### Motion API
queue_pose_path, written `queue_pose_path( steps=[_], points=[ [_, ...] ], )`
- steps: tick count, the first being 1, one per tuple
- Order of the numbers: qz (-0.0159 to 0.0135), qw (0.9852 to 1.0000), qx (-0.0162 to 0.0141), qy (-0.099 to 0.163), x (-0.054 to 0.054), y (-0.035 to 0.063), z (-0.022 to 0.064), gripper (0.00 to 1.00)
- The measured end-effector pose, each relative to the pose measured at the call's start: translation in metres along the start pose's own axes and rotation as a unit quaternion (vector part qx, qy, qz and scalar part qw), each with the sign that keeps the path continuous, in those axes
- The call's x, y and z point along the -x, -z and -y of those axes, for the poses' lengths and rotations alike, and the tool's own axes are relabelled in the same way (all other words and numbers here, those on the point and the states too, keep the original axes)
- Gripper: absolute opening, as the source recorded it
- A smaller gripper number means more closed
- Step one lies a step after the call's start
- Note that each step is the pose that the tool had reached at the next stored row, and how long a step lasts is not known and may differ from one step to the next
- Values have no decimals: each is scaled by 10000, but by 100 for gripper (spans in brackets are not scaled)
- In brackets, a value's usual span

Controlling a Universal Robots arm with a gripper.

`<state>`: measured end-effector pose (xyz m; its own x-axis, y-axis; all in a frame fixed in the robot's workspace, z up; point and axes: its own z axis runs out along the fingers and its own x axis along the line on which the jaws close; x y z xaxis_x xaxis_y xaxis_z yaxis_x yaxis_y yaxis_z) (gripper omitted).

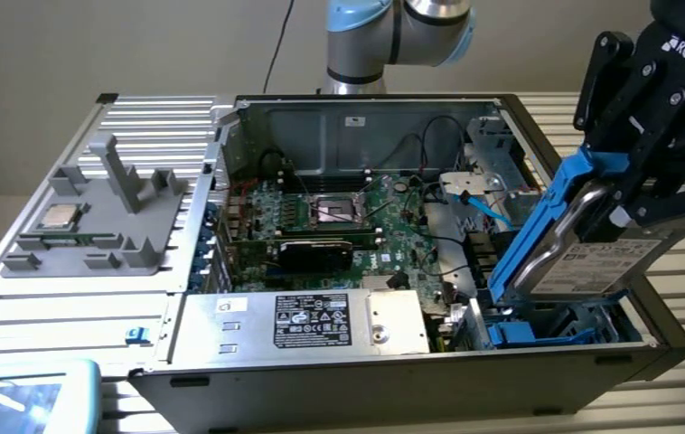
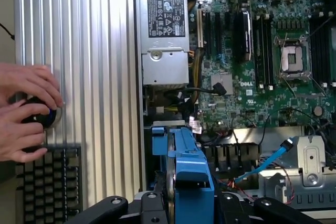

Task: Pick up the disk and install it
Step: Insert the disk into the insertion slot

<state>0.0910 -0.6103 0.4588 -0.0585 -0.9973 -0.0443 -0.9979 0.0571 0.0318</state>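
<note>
Exterior view gives us the black end effector (image 1: 626, 176) clamped on the disk (image 1: 594, 264), one finger on each side. We see the disk held on edge and tilted over the exterior view's right end of the open computer case (image 1: 355, 113). Its lower end is just above a blue drive bay (image 1: 541, 336), and we cannot tell if they touch. From here the disk shows a silver body, a white printed label facing the camera and a bright blue frame along its left edge. This view also has a grey fixture (image 1: 114, 226) on the ribbed tabletop (image 1: 65, 307) at the exterior view's left. A small square processor chip (image 1: 60, 215) sits on it, well apart from the disk.

Wrist view looks along the disk, so we get it edge-on: blue frame up front, a thin silver edge beside it, label hidden. It adds a person's hands (image 2: 29, 85) around a black knob (image 2: 44, 116), with a keyboard (image 2: 47, 187) just beside. Both views show the green motherboard (image 1: 373, 237) and the silver power supply (image 1: 306, 321) with its black label.
</note>
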Motion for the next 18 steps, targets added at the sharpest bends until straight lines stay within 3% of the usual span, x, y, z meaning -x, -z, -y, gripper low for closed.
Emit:
queue_pose_path(
  steps=[9,15,16,18],
  points=[
    [3,10000,-26,1,13,-144,11,37],
    [-2,10000,-32,1,48,-167,9,37],
    [-8,10000,-32,2,49,-169,9,37],
    [-51,10000,-37,0,52,-179,9,37]
  ],
)
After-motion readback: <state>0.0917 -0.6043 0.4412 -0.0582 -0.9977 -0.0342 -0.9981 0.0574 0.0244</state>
